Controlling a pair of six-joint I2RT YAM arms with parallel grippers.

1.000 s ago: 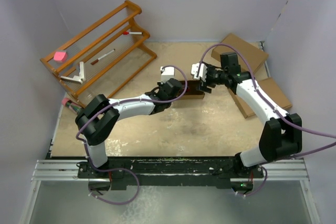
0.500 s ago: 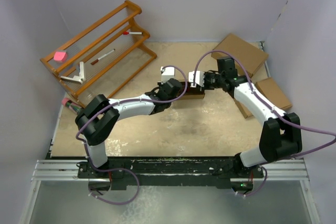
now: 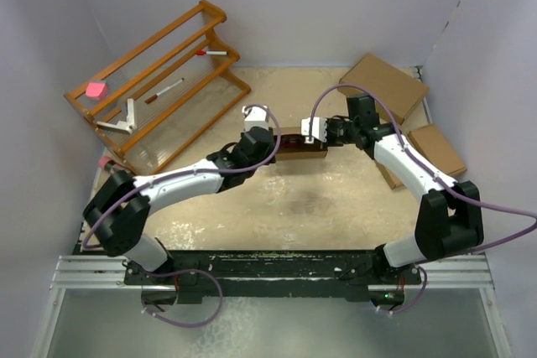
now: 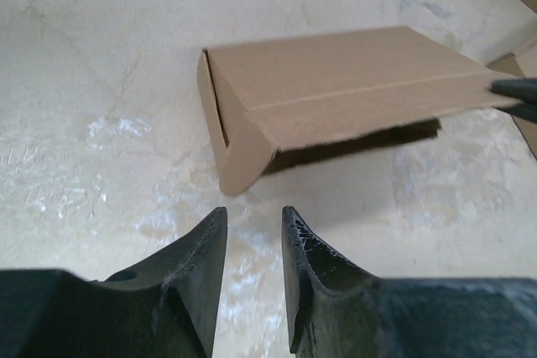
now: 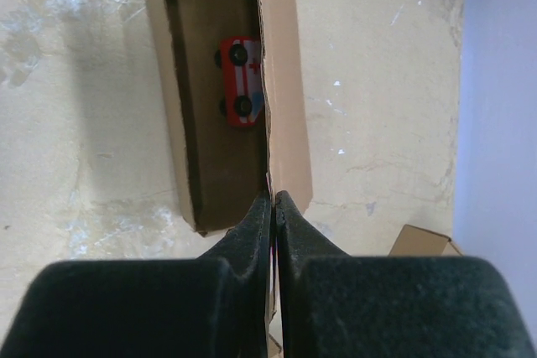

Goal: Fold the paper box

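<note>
The paper box (image 3: 300,144) sits mid-table, a small brown cardboard box with its lid flap partly raised. In the right wrist view the box (image 5: 281,81) is open at the top and a red and white toy car (image 5: 239,81) lies inside. My right gripper (image 5: 273,199) (image 3: 317,138) is shut on the thin edge of the lid flap at the box's right end. My left gripper (image 4: 253,215) (image 3: 264,142) is open, holds nothing, and stands a little short of the left end of the box (image 4: 336,98).
A wooden rack (image 3: 159,81) with markers and a pink block stands at the back left. A larger brown box (image 3: 384,81) lies at the back right, and flat brown boxes (image 3: 436,153) lie under the right arm.
My left gripper has let go of the box, opened and drawn back to the left. My right gripper has moved in and shut on the lid flap.
</note>
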